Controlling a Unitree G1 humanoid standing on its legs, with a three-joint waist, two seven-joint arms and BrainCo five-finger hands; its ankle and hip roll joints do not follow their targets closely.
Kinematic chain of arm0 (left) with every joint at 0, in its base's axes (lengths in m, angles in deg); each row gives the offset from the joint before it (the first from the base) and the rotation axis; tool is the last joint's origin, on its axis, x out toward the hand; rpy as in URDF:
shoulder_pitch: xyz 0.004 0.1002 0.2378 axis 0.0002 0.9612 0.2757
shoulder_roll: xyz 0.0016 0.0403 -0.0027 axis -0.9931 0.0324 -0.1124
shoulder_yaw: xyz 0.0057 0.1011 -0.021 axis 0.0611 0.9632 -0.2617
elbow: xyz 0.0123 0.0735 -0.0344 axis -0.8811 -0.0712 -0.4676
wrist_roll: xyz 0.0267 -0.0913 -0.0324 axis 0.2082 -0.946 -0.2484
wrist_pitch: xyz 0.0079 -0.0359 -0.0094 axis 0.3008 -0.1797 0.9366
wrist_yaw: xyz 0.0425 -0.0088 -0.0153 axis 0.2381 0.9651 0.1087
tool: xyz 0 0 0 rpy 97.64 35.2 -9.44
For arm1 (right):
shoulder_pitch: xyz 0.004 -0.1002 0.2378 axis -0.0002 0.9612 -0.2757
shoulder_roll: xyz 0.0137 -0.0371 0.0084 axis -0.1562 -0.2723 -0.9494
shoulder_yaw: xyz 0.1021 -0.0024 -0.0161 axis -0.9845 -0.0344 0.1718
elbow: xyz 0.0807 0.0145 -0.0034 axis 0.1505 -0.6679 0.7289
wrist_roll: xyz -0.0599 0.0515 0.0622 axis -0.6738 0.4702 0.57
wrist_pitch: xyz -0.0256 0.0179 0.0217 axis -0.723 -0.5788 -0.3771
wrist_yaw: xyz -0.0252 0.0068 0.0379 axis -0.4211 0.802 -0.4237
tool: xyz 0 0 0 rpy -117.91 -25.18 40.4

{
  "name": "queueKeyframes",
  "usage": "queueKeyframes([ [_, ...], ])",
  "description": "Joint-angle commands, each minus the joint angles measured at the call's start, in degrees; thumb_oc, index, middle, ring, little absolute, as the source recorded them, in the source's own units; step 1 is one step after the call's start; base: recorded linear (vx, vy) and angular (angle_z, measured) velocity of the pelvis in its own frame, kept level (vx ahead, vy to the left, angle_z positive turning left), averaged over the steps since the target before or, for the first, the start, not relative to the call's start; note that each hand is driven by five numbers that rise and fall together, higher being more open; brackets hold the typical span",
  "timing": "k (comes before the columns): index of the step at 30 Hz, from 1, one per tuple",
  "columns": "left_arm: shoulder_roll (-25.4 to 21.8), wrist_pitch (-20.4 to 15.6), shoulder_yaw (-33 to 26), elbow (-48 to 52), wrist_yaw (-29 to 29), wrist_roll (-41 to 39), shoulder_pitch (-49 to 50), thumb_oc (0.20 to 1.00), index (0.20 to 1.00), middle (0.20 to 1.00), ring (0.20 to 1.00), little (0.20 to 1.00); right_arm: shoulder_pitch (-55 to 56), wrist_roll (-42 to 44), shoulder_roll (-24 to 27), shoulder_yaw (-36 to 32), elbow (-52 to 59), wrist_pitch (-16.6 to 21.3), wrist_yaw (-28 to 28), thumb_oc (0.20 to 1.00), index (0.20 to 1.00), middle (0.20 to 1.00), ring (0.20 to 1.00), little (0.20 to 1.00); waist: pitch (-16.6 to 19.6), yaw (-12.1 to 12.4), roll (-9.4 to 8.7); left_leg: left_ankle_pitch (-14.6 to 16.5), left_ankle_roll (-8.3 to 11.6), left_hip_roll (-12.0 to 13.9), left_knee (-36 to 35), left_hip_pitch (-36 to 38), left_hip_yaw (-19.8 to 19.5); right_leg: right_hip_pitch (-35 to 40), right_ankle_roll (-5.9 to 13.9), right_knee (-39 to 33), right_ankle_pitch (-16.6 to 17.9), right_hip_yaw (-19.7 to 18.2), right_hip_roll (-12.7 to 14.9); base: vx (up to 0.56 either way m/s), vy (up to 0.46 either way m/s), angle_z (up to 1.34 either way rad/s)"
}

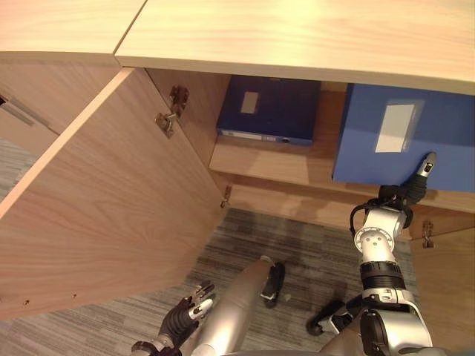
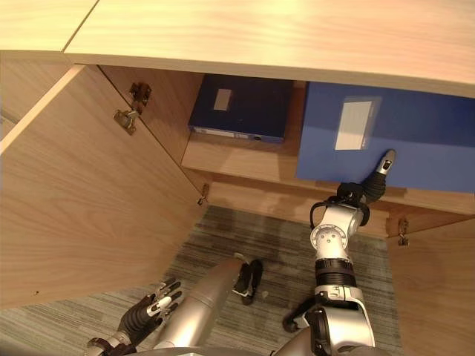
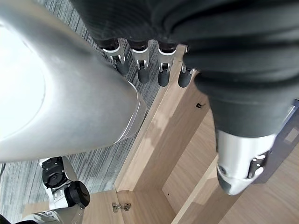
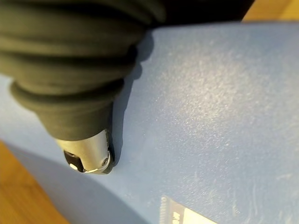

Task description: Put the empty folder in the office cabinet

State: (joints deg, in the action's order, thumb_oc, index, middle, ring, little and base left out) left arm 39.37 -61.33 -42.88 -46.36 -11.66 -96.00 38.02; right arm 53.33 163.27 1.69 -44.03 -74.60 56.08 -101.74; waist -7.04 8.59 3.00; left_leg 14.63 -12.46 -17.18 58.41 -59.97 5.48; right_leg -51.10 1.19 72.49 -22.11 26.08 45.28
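A large blue folder [image 1: 401, 137] with a white label stands tilted at the right of the open cabinet, its lower edge over the front of the shelf [image 1: 252, 159]. My right hand [image 1: 407, 191] reaches up to that edge. Its thumb [image 4: 88, 156] presses on the folder's blue face [image 4: 210, 116], and its fingers are hidden behind the folder. My left hand [image 1: 185, 315] hangs low at the lower left over the carpet, fingers [image 3: 140, 65] straight and holding nothing.
A darker blue folder [image 1: 271, 110] lies flat on the shelf's left half. The left cabinet door [image 1: 111, 200] swings wide open towards me. The wooden cabinet top [image 1: 297, 33] overhangs the opening. Another door panel [image 1: 445, 289] stands at the lower right.
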Motion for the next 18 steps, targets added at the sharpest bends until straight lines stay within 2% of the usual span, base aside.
queueKeyframes([
  [1,-1.2,-0.6,4.6,7.9,1.3,-2.2,-0.9,1.0,1.0,1.0,1.0,1.0,-8.9,-0.1,9.1,-0.1,-3.6,2.0,-0.1,0.2,0.2,0.2,0.2,0.2,0.3,0.5,0.77,7.0,0.78,0.7,0.0,2.2,-3.2,-7.9,0.33,3.7,3.5,-2.2,1.3,0.0,-0.014,0.08],
  [8,-2.4,-0.1,5.0,7.6,0.2,-2.3,-2.0,1.0,1.0,1.0,1.0,1.0,-15.4,1.1,15.3,0.4,-16.1,-1.0,-1.5,0.2,0.2,0.2,0.2,0.2,0.0,0.5,0.6,6.9,1.11,1.0,0.3,1.2,-3.4,-9.8,-0.17,5.3,3.2,-2.7,2.1,0.0,-0.025,0.16],
  [9,-2.9,0.0,5.2,7.9,-0.1,-2.2,-2.2,1.0,1.0,1.0,1.0,1.0,-17.8,2.2,17.7,0.3,-20.8,-1.8,-2.1,0.2,0.2,0.2,0.2,0.2,-0.1,0.6,0.42,6.7,1.27,1.0,-0.1,1.3,-3.4,-9.7,-0.28,5.3,3.1,-2.4,2.3,0.0,-0.027,0.24],
  [12,-3.4,0.1,5.7,8.0,-0.5,-2.3,-2.7,1.0,1.0,1.0,1.0,1.0,-20.4,2.7,20.3,0.5,-27.7,-3.1,-3.4,0.2,0.2,0.2,0.2,0.2,-0.1,0.8,0.27,6.6,1.42,0.9,-0.5,1.6,-3.6,-9.8,-0.13,5.3,3.2,-2.5,2.3,0.0,-0.016,0.06],
  [14,-4.2,0.6,6.8,7.9,-1.5,-1.9,-3.5,1.0,1.0,1.0,1.0,1.0,-24.8,3.5,23.9,1.2,-37.3,-6.3,-5.3,0.2,0.2,0.2,0.2,0.2,-0.1,0.9,0.06,6.6,1.58,0.9,-1.0,1.8,-4.0,-10.3,0.19,5.3,3.6,-2.8,2.1,0.0,-0.032,-0.08],
  [18,-5.4,1.9,8.3,8.5,-2.4,-0.9,-5.2,1.0,1.0,1.0,1.0,1.0,-31.0,4.3,29.4,3.8,-46.8,-11.4,-6.2,0.2,0.2,0.2,0.2,0.2,-0.3,1.0,-0.61,6.0,1.54,1.0,-2.6,2.3,-4.2,-10.6,0.22,5.2,4.3,-2.3,2.9,0.0,-0.042,0.01],
])
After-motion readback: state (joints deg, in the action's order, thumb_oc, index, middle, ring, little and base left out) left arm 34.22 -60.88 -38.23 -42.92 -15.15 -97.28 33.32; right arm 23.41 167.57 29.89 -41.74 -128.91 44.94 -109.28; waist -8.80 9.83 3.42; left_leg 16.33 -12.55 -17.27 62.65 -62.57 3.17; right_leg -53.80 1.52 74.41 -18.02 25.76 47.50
